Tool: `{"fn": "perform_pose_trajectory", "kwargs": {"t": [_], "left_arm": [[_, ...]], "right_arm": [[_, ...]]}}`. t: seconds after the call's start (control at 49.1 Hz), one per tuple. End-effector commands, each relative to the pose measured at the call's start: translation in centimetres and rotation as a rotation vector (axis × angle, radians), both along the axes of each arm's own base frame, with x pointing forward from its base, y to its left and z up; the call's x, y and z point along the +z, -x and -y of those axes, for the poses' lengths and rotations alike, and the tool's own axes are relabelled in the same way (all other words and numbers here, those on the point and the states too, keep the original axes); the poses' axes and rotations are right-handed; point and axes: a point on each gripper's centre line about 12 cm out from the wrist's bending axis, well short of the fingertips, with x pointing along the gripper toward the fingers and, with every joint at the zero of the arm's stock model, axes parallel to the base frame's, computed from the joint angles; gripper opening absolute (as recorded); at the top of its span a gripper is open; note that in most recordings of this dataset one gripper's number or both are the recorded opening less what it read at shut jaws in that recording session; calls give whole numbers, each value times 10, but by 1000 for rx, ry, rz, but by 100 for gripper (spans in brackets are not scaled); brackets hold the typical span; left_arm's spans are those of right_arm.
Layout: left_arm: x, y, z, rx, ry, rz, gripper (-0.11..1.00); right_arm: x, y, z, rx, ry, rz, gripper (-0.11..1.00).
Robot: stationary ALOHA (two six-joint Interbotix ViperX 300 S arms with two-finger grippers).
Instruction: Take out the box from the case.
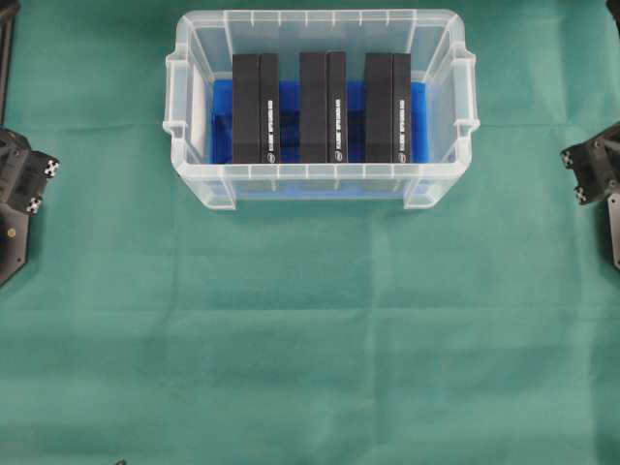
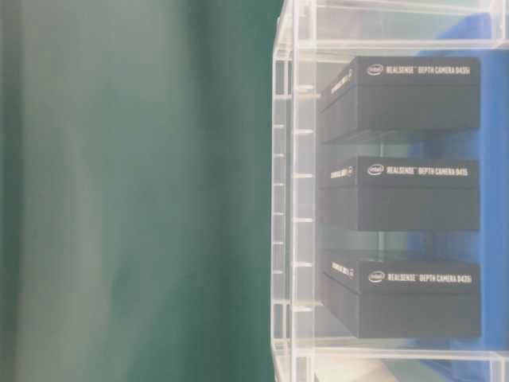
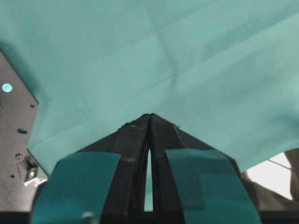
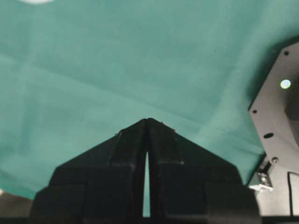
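The case (image 1: pixel 320 17) is a clear plastic bin at the back middle of the table, with a blue cloth (image 1: pixel 222 108) on its bottom. Three black boxes stand side by side in it: left (image 1: pixel 255 107), middle (image 1: pixel 323 107), right (image 1: pixel 387 107). The table-level view shows the same boxes (image 2: pixel 413 195) through the case wall (image 2: pixel 290 199), each printed with white lettering. My left gripper (image 3: pixel 150 115) is shut and holds nothing, hanging over bare green cloth. My right gripper (image 4: pixel 147 120) is likewise shut and holds nothing. Both arms sit at the table's side edges, left arm (image 1: pixel 21 179) and right arm (image 1: pixel 593 170), far from the case.
A green cloth (image 1: pixel 310 339) covers the whole table. A black arm base plate shows at the left of the left wrist view (image 3: pixel 14 140) and another at the right of the right wrist view (image 4: pixel 280 126).
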Motion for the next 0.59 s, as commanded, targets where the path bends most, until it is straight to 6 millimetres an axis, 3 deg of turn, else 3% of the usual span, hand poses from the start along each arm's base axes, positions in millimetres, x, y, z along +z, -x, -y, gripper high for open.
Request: {"fn": "perform_pose_trajectory", "kwargs": {"t": [0.0, 0.244, 0.57], "left_arm": [[8, -3, -2, 12, -6, 19, -1], [10, -2, -24, 93, -53, 19, -1], [9, 4, -66, 190, -103, -1, -1]], "right_arm": [[8, -3, 1, -3, 11, 20, -1], [5, -8, 17, -29, 63, -5, -1], [-1, -2, 71, -58, 112, -63, -1]]}}
